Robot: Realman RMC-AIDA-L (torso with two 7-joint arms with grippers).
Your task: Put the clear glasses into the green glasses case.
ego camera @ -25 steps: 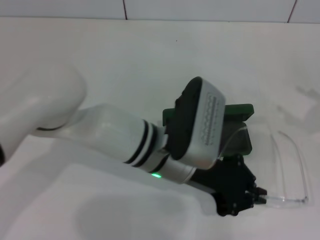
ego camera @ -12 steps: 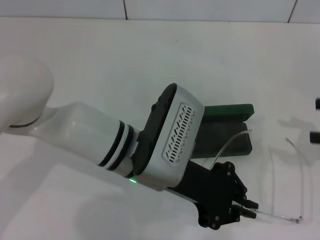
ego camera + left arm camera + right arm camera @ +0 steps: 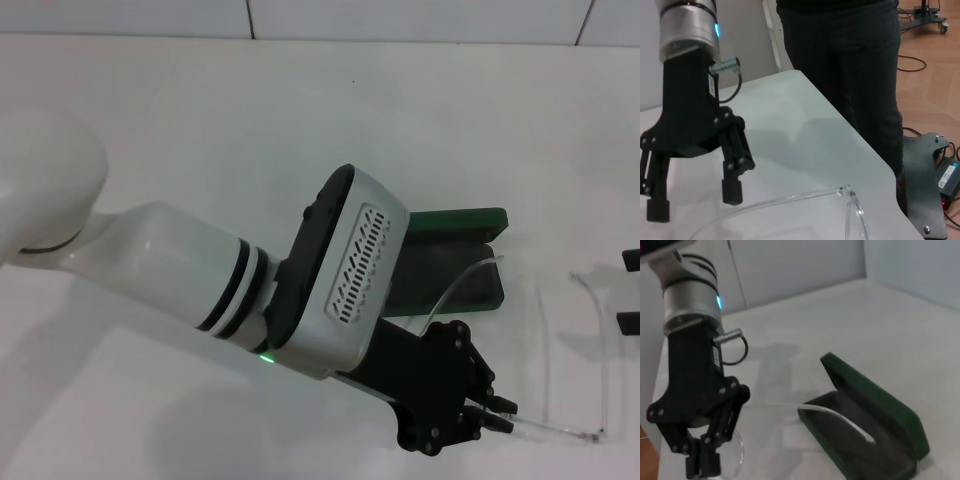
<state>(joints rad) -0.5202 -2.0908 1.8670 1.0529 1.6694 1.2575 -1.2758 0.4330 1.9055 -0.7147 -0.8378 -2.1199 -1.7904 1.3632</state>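
The white table top [image 3: 200,120] fills the scene up to a tiled wall at the far side. In the left wrist view a person in dark trousers [image 3: 840,60] stands just past the table's edge. The white left arm [image 3: 180,270] reaches in from the left and crosses toward the near right, with a silver-grey box-shaped wrist housing [image 3: 350,270] ahead of the black hand.

The dark green hinged rectangular hard case [image 3: 455,265] lies open right of centre, partly hidden behind that housing. Its lid stands up on the far side and its dark inside faces up.

The fully transparent, colourless plastic wraparound glasses [image 3: 575,350] sit to the right of the case and nearer. One thin clear arm curves away to the right so that its tip lies over the case's dark inside, as the right wrist view shows [image 3: 840,417]. The other thin arm runs along the right side.

The left gripper [image 3: 500,418] is at the near right. Its black fingers are closed tight, pinching the front frame of the glasses.

The right gripper [image 3: 694,202] hovers at the far right edge of the head view, beside the glasses. Its fingers are spread wide and hold nothing.
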